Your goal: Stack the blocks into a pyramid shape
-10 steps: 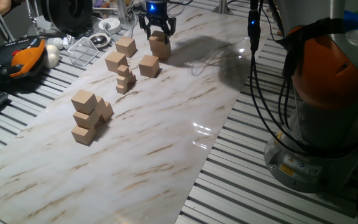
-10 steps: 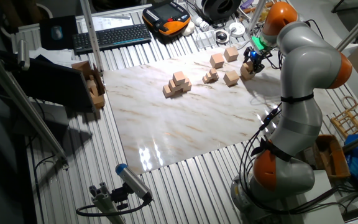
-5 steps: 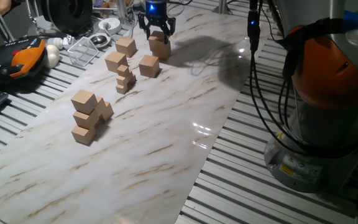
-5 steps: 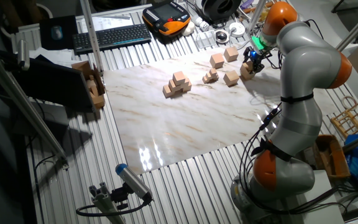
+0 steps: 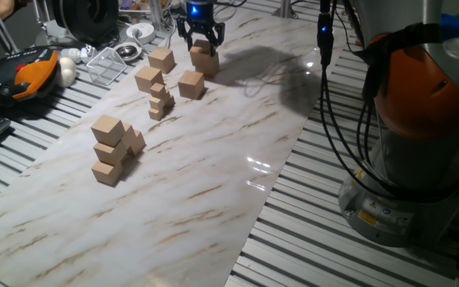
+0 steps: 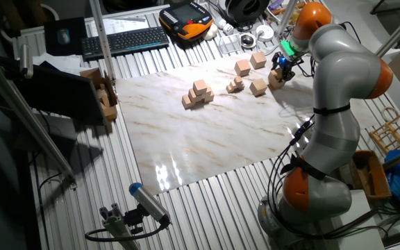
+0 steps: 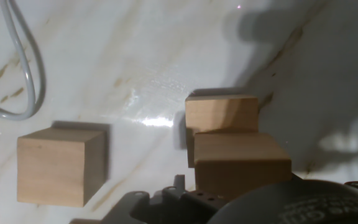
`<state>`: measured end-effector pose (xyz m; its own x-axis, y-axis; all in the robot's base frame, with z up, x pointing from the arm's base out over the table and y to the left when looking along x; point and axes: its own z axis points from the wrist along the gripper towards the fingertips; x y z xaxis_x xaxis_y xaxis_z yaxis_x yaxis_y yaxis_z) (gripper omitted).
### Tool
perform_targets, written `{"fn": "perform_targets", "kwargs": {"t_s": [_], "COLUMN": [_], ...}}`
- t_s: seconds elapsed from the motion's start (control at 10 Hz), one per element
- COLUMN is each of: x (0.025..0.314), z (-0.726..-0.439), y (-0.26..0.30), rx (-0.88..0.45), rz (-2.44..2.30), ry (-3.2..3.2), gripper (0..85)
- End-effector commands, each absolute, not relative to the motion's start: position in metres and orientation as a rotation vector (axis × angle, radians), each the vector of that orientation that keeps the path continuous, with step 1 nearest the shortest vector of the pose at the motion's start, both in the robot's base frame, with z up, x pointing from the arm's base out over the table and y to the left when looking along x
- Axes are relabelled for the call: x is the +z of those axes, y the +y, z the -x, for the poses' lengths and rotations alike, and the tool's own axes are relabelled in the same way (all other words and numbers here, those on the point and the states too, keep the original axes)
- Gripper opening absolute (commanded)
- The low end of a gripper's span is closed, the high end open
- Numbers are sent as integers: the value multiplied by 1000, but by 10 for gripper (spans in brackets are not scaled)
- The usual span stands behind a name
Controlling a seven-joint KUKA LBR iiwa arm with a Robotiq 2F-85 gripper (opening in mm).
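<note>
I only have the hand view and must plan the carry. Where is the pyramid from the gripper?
Observer: The pile stands well away from the gripper, along the marble sheet, beyond the small cubes.
Operator: Is it finished?
Observer: A single cube tops it and a few sit below. I cannot count them exactly.
Operator: I see one loose block beside me. Are there more?
Observer: Three lie loose near the gripper: the back block, the middle block and the near block.
</note>
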<state>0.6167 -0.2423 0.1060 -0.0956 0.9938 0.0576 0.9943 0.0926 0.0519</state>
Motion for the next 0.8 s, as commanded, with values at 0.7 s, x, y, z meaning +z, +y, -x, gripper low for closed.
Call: {"fn": "perform_targets", "kwargs": {"t_s": [0.7], "x": [106], "z": [-616], "y": [-242], "rx": [-113], "rz": [2115], "ry": [-2307], "gripper": [850]}}
